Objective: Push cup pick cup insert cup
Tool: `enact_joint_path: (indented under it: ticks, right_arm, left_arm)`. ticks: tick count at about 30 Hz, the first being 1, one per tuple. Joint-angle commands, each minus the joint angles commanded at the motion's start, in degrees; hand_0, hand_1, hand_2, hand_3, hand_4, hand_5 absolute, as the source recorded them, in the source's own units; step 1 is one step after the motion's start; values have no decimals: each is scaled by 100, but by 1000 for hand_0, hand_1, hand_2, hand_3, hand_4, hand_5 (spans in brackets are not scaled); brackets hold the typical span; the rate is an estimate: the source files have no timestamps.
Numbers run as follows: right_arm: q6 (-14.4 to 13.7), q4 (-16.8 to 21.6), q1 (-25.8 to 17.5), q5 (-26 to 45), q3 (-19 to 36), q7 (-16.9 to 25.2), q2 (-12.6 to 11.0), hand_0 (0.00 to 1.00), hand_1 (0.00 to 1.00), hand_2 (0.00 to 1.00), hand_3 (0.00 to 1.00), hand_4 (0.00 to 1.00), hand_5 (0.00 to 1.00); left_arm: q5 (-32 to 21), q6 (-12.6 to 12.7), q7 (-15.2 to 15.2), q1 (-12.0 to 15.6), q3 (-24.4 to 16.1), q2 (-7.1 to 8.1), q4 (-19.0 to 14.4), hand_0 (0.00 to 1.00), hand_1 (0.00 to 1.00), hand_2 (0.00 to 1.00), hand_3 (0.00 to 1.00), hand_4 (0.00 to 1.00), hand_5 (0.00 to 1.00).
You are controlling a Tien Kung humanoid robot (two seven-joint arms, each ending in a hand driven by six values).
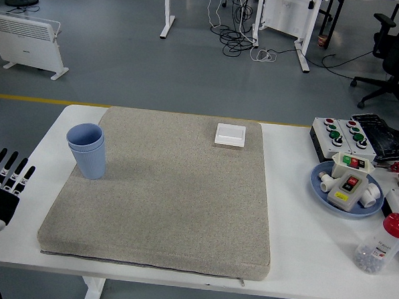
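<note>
Cups (87,150) stand beyond left hand (3,183).

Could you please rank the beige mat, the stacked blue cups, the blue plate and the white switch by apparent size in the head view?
1. beige mat
2. blue plate
3. stacked blue cups
4. white switch

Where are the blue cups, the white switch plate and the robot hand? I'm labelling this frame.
blue cups (88,158), head view, outer cup's side wall.
white switch plate (230,134), head view, top face.
left robot hand (3,187), head view, back of hand.

Bright, even light — soft shadows
</note>
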Motion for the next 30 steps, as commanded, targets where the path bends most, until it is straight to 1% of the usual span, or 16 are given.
enact_joint_path:
  ticks: [4,10,23,30]
  right_arm:
    - [-1,0,-8,-7,-7,-3,0,723,649,643,575,120,463]
    - [-4,0,-31,-28,-26,-14,6,723,649,646,575,120,463]
    - [-8,0,-78,-66,-81,-48,26,723,649,646,575,120,463]
    - [-6,0,-102,-62,-124,-67,42,723,649,646,575,120,463]
  left_arm:
    - [44,11,-30,-59,59,8,123,791,808,833,720,621,998]
    - [39,-14,-8,-99,9,-55,270,793,806,827,716,621,998]
    - [107,-57,0,-86,-55,-82,337,799,800,825,708,618,998]
    - [295,-105,11,-80,-128,-91,393,801,803,820,703,617,998]
